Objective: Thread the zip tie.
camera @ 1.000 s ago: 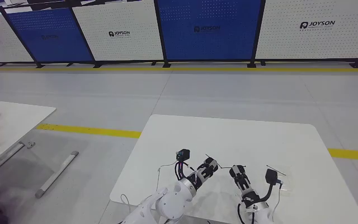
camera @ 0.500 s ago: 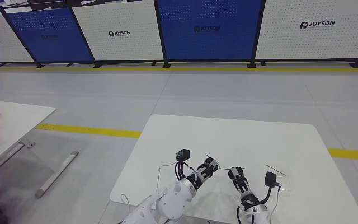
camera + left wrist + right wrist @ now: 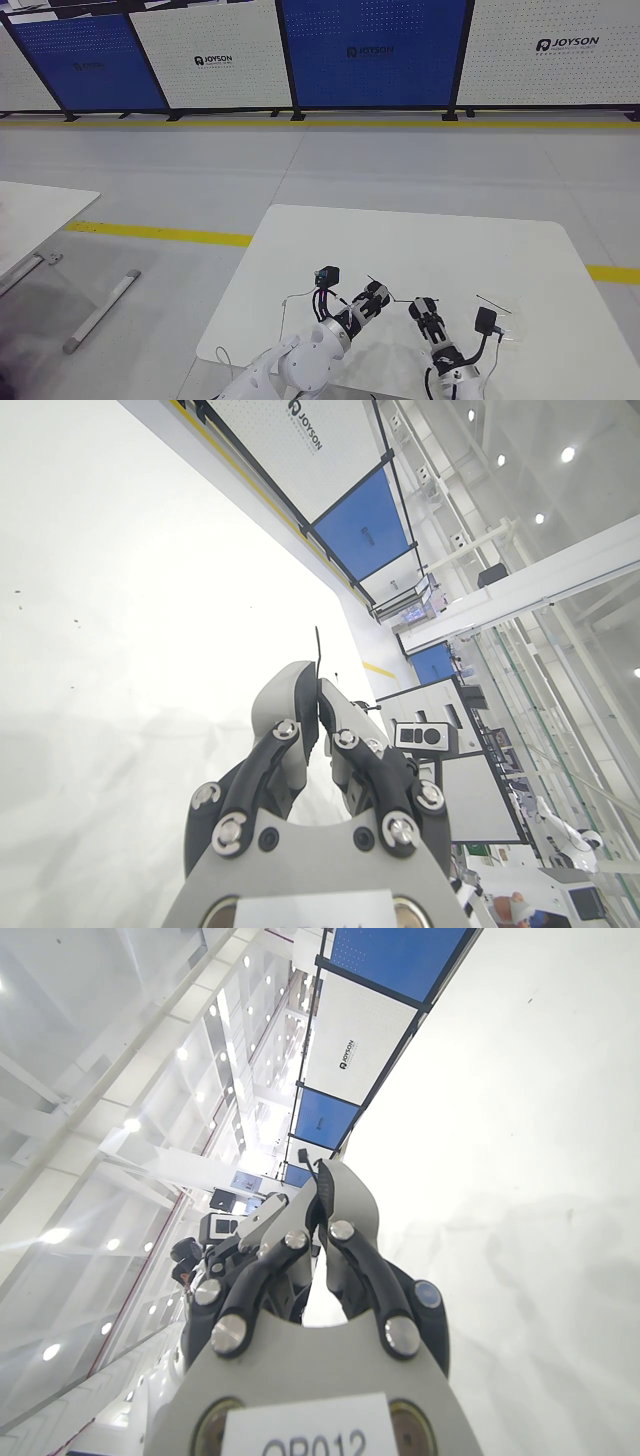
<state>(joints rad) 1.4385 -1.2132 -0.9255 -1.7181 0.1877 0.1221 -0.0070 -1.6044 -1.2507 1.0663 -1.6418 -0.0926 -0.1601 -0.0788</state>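
Observation:
Both arms sit over the front part of the white table. My left gripper is shut on a thin black zip tie, whose pointed tail sticks out past the fingertips. My right gripper is a short way to its right, shut on a black zip tie strap whose square head stands just beyond the fingertips. In the top view a thin black strap spans the small gap between the two grippers. I cannot tell whether both hold the same tie.
A thin black strip lies on the table to the right of the right arm. The table's front edge runs close under both arms. A second white table stands far left, and blue and white panels close the back.
My right gripper has shifted slightly left, toward the left gripper, narrowing the gap between them. The left arm has stayed still.

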